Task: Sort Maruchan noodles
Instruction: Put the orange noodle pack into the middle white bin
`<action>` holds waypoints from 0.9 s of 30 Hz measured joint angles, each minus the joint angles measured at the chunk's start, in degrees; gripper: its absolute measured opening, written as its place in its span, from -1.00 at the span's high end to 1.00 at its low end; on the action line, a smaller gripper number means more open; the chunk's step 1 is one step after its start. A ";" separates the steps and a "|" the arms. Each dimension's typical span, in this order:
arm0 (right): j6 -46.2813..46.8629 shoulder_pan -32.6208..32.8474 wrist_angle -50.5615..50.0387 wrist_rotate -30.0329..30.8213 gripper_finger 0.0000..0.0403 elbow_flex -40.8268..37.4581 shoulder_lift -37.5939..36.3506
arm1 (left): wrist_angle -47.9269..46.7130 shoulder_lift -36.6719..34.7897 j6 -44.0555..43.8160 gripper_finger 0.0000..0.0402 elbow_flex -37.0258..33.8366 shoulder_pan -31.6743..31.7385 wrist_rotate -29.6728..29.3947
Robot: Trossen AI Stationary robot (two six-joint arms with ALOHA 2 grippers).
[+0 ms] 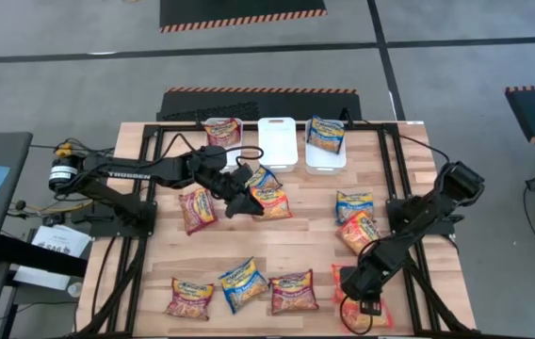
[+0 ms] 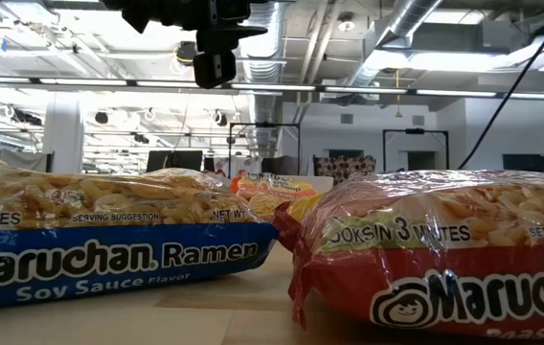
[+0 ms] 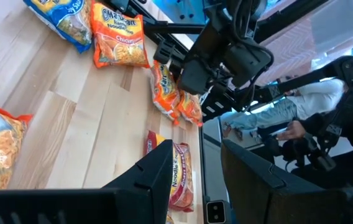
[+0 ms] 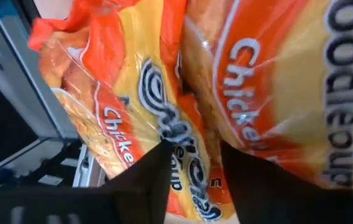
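Several Maruchan packets lie flat on the wooden table: maroon (image 1: 197, 209), blue (image 1: 263, 176), orange (image 1: 272, 202), blue (image 1: 354, 204), orange (image 1: 360, 231). A near row holds maroon (image 1: 189, 298), blue (image 1: 243, 282) and maroon (image 1: 294, 292) packets. My left gripper (image 1: 249, 201) is open and empty above the table's middle, beside the orange packet. My right gripper (image 1: 360, 299) points down over two overlapping orange chicken packets (image 4: 164, 93) at the near right, its fingers apart (image 4: 195, 180). My right gripper comes from above at the overlapping orange packets (image 4: 189, 134), which lie on the table. Its fingers stand apart with the packet's printed face showing between them. I cannot tell whether the fingertips touch the plastic.
White bins stand at the far edge: one (image 1: 277, 141) in the middle, and one (image 1: 326, 155) to its right holding a blue packet (image 1: 326, 134). A maroon packet (image 1: 222, 132) lies at the far left. A black frame (image 1: 385, 179) borders the table. People sit beyond the table (image 3: 301, 106).
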 joint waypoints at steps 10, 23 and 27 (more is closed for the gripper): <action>1.39 0.06 1.89 -4.14 0.95 0.72 3.28 | -1.15 0.00 0.02 0.40 -0.02 0.00 0.00; -0.74 0.09 -15.59 9.65 0.99 11.92 -3.23 | -1.83 0.00 0.22 0.40 -0.04 0.15 0.15; -0.63 -0.46 -20.93 13.96 0.99 16.27 -5.05 | -1.90 0.00 0.22 0.40 -0.04 0.33 0.18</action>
